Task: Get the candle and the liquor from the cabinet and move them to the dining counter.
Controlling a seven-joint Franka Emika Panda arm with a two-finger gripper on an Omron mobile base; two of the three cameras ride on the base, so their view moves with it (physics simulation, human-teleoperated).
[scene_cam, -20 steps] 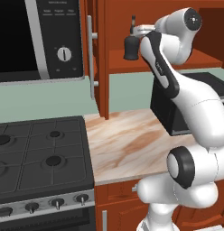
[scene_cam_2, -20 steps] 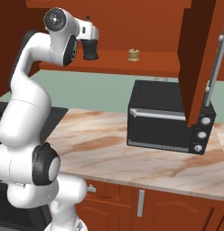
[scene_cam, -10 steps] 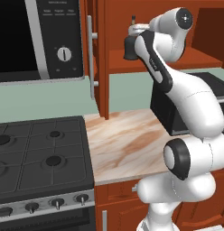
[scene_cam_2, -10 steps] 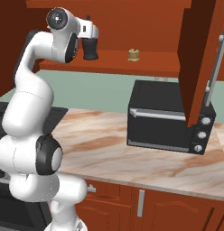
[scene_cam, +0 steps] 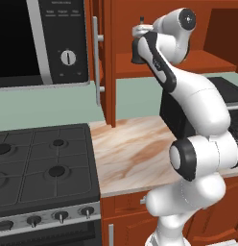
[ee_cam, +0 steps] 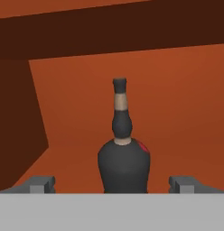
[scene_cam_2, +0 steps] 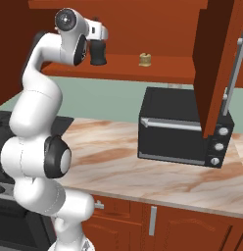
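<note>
Seeing my jaws spread fully wide, the liquor bottle (ee_cam: 123, 162) upright between them on the cabinet shelf (ee_cam: 186, 99), untouched.

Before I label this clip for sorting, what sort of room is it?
A home kitchen, rendered: a gas stove beside a marble-look counter, a black toaster oven on it, and an open red-brown wall cabinet holding a dark bottle.

Upright liquor (ee_cam: 123, 167) centred between wide-spread tool (ee_cam: 112, 184) fingertips (ee_cam: 41, 184)
</note>
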